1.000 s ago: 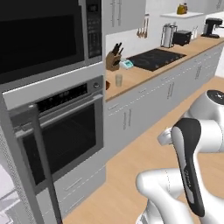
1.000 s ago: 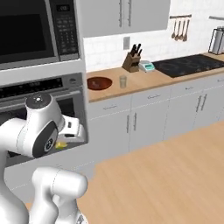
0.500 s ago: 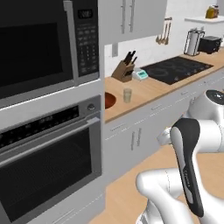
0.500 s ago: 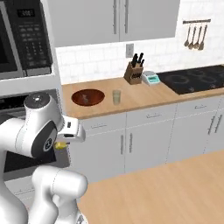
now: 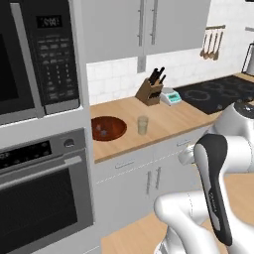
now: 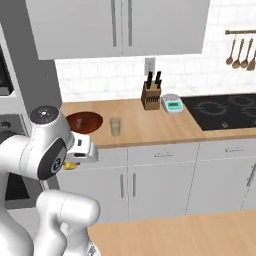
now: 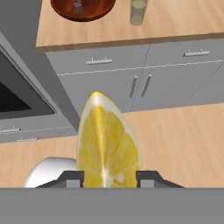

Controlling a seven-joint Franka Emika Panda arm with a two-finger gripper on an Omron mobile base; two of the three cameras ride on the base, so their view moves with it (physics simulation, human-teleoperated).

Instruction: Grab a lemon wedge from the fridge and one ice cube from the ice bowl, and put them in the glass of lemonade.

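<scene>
Lemon wedge (image 7: 107, 142) is pinched between the two fingertips (image 7: 72, 178), rind edge up and cut faces showing in the hand view. In the right base view it's a small yellow bit (image 6: 70, 165) under the gripper (image 6: 75, 161), held low in front of the base cabinets (image 6: 155, 177), below counter height. The grip looks centred on the fat part of the wedge, likely so it doesn't squirt out sideways.

Glass of lemonade (image 6: 115, 126) stands on the wooden counter (image 6: 145, 122), just beside the ice bowl (image 6: 84, 121), which is to its left. They're near each other but apart. The bowl sits close to the oven tower (image 5: 44, 163), with something small and pale inside (image 5: 102, 132), probably ice.

Room: the counter edge overhangs the drawer fronts, so the wedge has to go up and over that lip before moving in. My read is lift first, then forward. There's open counter to the right of the glass as far as the knife block (image 6: 150, 95) and scale (image 6: 172, 102). The upper cabinets (image 6: 117, 27) cap the headroom, but the gap above the glass looks ample. The tight side is the left, where the tower wall stands next to the bowl.
</scene>
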